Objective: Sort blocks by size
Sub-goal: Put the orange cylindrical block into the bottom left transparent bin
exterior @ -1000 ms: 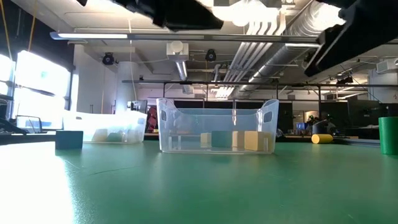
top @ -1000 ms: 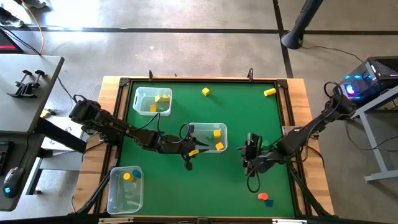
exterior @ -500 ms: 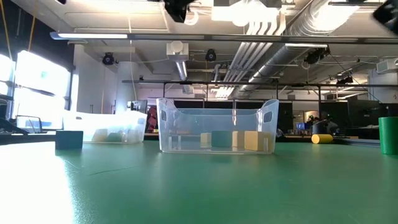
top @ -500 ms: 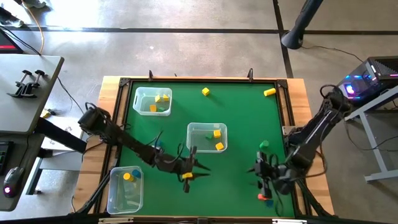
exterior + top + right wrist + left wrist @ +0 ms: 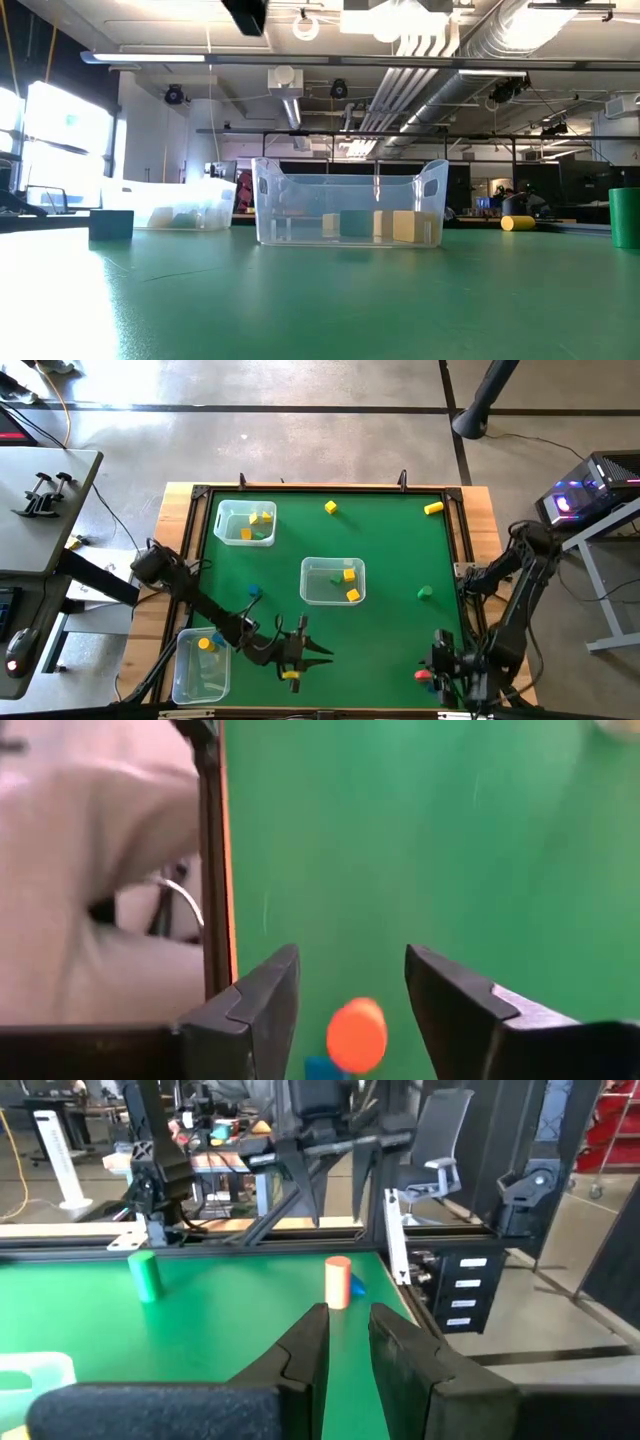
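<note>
The right gripper (image 5: 441, 672) is hovering at the table's near right corner, its fingers standing apart with nothing between them, directly over the orange block (image 5: 357, 1033), which is lying just beside a blue block (image 5: 433, 686) near the table's edge. The left gripper (image 5: 291, 665) is hanging over the near middle of the green mat (image 5: 390, 550), its fingers narrowed with nothing between them, just right of the near-left clear bin (image 5: 180, 675).

A clear plastic rectangular bin (image 5: 333, 581) sits mid-counter (image 5: 390, 550) holding two yellow blocks (image 5: 350, 584). Behind it to the left stands a second clear bin (image 5: 245, 522); before it to the left, a third (image 5: 201, 663). A small green block (image 5: 425, 592) lies right of the middle bin.
</note>
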`<state>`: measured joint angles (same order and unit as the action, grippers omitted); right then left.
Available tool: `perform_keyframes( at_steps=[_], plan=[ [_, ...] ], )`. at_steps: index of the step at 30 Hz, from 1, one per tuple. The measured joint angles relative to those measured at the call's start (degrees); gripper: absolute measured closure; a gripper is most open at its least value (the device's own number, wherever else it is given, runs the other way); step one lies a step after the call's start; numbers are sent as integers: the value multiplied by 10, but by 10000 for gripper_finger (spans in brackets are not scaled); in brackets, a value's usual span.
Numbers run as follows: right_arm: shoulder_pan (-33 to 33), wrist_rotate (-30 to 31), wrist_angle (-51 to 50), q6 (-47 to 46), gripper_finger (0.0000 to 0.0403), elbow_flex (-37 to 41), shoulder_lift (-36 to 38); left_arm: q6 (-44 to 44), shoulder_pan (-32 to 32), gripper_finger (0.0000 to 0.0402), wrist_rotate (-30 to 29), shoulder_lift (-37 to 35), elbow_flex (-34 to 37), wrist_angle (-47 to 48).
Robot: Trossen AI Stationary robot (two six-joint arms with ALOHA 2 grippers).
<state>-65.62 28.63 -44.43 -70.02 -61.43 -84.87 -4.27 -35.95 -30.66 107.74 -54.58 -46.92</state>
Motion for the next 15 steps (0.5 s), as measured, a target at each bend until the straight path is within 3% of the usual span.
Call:
perform_keyframes(
  at_steps=[6, 15],
  plan=[
    [-19, -98, -9, -42, 230, -15, -55, 11, -22, 342, -47, 21, -22, 4],
    [-43, -105, -16, -137, 215, -15, -94, 12, -21, 342, -50, 31, -41, 7]
  ],
)
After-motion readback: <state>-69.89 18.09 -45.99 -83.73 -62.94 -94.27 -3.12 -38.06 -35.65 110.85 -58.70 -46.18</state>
